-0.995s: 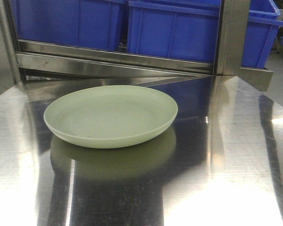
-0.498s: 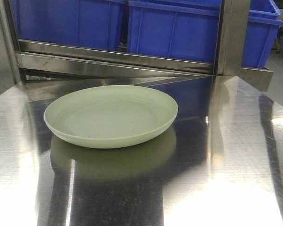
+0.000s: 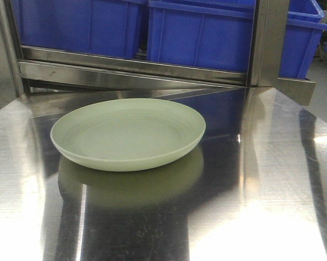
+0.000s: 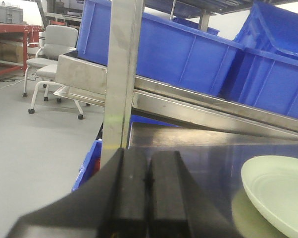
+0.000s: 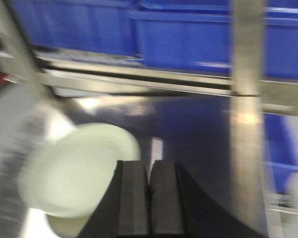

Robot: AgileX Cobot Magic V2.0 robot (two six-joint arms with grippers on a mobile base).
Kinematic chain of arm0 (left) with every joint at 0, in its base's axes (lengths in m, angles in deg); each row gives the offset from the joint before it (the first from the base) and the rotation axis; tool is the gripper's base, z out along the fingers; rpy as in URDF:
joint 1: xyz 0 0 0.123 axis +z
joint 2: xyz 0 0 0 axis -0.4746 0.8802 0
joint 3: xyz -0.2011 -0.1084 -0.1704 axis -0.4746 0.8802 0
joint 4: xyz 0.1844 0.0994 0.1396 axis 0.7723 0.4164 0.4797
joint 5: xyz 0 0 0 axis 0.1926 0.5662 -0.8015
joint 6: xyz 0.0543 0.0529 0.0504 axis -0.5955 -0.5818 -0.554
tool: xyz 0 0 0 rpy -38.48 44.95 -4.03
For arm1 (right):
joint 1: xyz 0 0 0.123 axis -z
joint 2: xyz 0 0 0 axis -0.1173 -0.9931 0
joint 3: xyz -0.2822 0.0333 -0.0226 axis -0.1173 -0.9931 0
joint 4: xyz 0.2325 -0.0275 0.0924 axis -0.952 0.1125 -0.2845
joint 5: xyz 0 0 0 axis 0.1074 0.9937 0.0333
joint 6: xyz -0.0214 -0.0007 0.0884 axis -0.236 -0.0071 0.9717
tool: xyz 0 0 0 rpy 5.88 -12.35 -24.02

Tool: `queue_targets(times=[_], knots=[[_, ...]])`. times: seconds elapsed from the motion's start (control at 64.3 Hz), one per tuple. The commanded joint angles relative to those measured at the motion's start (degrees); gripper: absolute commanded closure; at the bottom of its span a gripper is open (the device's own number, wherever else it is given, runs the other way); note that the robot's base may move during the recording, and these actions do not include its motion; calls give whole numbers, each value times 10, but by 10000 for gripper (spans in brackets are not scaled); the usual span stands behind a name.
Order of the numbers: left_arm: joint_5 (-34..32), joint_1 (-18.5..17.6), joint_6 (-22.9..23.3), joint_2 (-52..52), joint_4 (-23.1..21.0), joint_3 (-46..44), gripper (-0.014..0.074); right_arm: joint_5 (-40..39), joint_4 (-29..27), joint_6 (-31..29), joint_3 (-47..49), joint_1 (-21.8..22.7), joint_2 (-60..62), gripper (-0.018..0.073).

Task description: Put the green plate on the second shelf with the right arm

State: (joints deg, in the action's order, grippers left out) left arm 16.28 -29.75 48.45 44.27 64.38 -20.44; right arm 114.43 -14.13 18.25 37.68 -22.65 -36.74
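Observation:
The pale green plate lies flat on the steel table, left of centre in the front view. It also shows at the right edge of the left wrist view and, blurred, at the lower left of the right wrist view. My right gripper is shut and empty, its tips just right of the plate's near rim. My left gripper is shut and empty, well left of the plate near a steel post. Neither gripper shows in the front view.
A steel shelf rail runs behind the table with blue bins on it. Steel uprights stand at the back right. An office chair stands on the floor off to the left.
The front view shows no change; the plate has not moved. The right wrist view is motion-blurred.

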Motion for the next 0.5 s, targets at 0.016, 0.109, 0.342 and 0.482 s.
queue_targets(times=[0.016, 0.109, 0.342, 0.482], knots=[[-48, 1, 2, -11, -5, 23, 466, -51, -99, 2, 60, -23, -54, 514], [-48, 1, 2, -11, -5, 23, 466, -70, -156, -1, 75, -35, -87, 514], [-48, 1, 2, -11, -5, 23, 466, 55, -156, -167, 176, -38, -231, 505], [-48, 1, 2, -11, -5, 23, 466, 162, -136, -215, 278, -38, -363, 505]])
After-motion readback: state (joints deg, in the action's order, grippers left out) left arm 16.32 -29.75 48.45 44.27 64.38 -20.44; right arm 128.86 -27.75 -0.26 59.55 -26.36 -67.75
